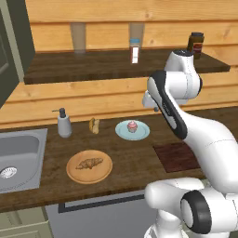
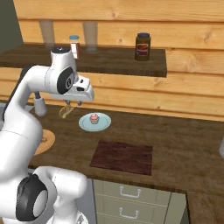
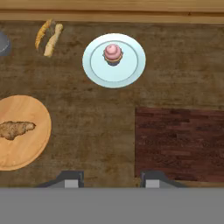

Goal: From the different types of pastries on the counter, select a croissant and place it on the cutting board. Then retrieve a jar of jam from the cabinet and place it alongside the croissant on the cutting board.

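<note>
The croissant (image 3: 15, 129) lies on a round wooden plate (image 1: 107, 169) at the counter's front left. To its right sits the dark cutting board (image 3: 179, 142), bare, also seen as the cutting board (image 2: 122, 156). A dark jar of jam (image 2: 142, 46) stands on the open wooden shelf above, at its right end, and is the jar (image 1: 196, 44) in the left base view. My gripper (image 3: 112, 179) hangs high over the counter between plate and board, pointing down. It is open, with nothing between its fingers.
A pink cupcake (image 3: 113, 53) sits on a pale blue plate (image 3: 133, 72) near the wall, with a twisted pastry (image 3: 48, 37) to its left. A soap dispenser (image 1: 64, 123) and the sink (image 1: 28, 148) lie further left. A small bottle (image 1: 135, 49) and glasses stand on the shelf.
</note>
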